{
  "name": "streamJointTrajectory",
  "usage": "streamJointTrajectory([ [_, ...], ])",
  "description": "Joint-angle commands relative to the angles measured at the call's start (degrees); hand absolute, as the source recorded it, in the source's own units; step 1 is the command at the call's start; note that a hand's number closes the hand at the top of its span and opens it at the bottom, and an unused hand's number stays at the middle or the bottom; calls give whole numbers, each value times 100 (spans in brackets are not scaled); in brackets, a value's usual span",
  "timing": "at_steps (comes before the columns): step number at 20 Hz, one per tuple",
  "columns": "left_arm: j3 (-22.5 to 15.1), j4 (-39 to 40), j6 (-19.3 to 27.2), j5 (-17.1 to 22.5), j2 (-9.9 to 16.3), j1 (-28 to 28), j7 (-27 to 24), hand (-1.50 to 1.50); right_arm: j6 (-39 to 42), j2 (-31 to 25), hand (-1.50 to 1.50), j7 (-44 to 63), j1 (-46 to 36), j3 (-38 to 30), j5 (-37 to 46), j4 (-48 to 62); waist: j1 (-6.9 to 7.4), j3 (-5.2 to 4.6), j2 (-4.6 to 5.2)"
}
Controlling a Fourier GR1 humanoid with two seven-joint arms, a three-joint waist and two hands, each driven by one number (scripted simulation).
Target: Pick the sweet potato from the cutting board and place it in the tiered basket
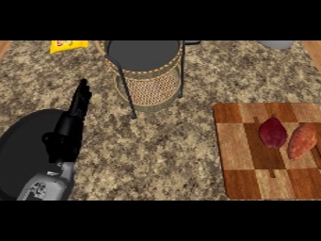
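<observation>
From the head view, I'm looking down at the speckled stone desk [163,155], and my left hand [69,129] is resting at the lower left over a dark round plate [13,150], its fingers [81,96] straight and close together, pointing up the desk, clamped on nothing. My right hand isn't showing anywhere, so I can say nothing of it.

I'm spotting the checkered wooden cutting board [243,183] at the right, well apart from my left hand. Two tapered roots are lying on it side by side, just touching or nearly so: a dark red-purple one [272,132] and, to its right, the orange sweet potato [301,140], tilted slightly, its narrow end toward me.

I'm judging it stiff and solid, moderately heavy, with a dull skin that shouldn't slip much, and not fragile. Its rounded shape could roll, though. I'm thinking the thick middle is the place to hold, closing across its short width, coming from the right side so I'm not bumping its red neighbour.

The tiered basket [149,77] is standing at the top centre, wicker wall below, dark upper tray [143,52] on black legs. A yellow packet [68,44] is lying beyond it, upper left.
</observation>
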Motion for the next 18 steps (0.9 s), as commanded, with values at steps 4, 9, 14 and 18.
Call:
streamJointTrajectory([
  [4, -22, -146, -42, -139, -182, 140, 79, 0, 228, 209, -150, 1182, -400, 422, 252, -688, 9, 2, -2],
  [9, 127, -40, -184, -220, -166, 170, -121, 0, 645, 463, -150, 1113, -420, 499, 790, -325, 7, 5, -1],
  [14, 493, -251, -448, -42, 38, -72, 322, 0, 892, 676, -150, 1630, -348, 445, 908, -726, -14, 5, -7],
  [18, 260, 372, -281, -366, -410, -85, -249, 0, 852, 896, -150, 1306, -791, 808, 1889, -356, 18, 6, 10],
])
